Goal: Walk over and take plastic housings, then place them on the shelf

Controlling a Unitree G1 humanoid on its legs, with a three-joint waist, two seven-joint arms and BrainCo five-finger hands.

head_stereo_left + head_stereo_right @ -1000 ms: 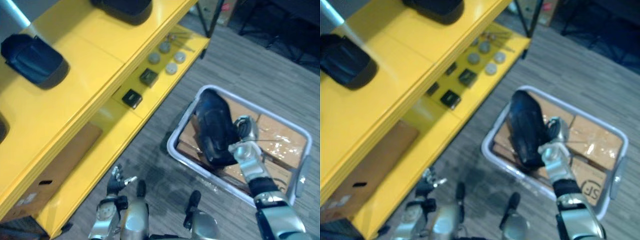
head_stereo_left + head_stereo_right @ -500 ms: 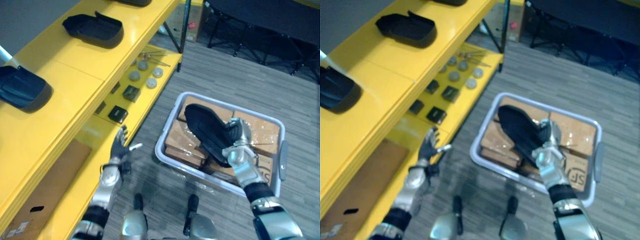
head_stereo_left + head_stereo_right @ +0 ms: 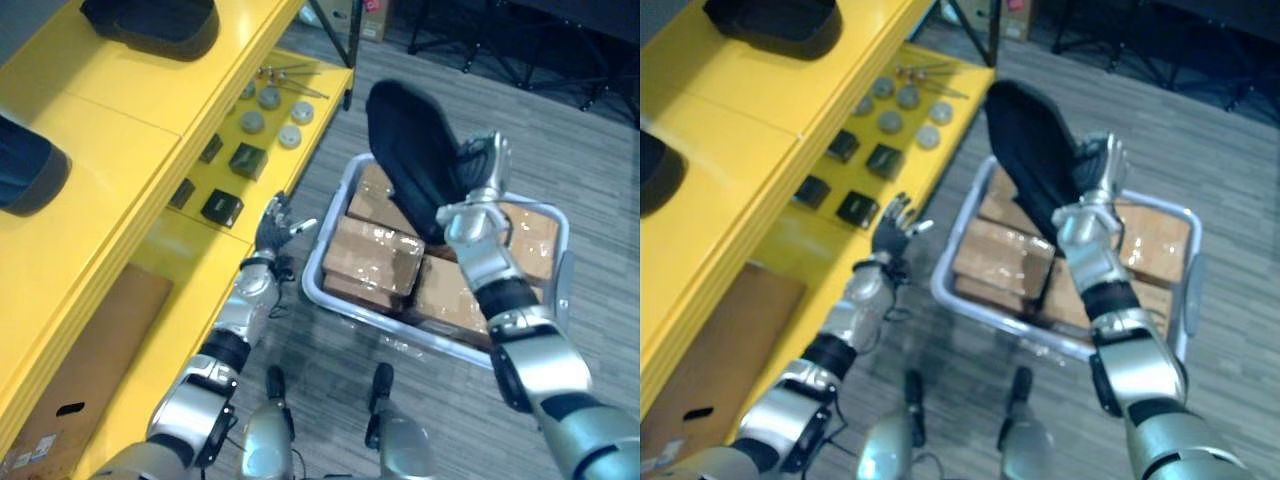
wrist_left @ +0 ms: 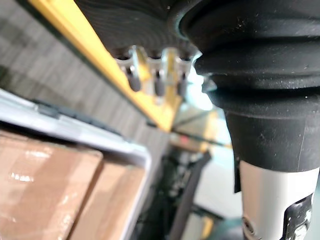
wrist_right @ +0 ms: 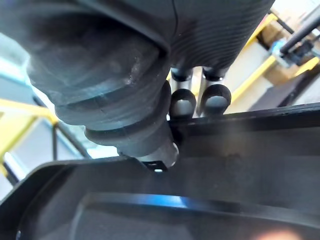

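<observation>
My right hand is shut on the rim of a long black plastic housing, held up above the grey bin; its fingers curl over the housing's edge. My left hand hangs open with spread fingers between the yellow shelf and the bin, holding nothing. Two more black housings lie on the shelf's top board.
The bin holds brown taped cartons. On the shelf's lower board lie small black blocks and grey discs. A brown carton sits on the bottom level. Dark chair legs stand at the far side.
My right hand has lifted the housing up out of the bin. My left hand rose and moved towards the bin. The camera view shifted along the shelf.
</observation>
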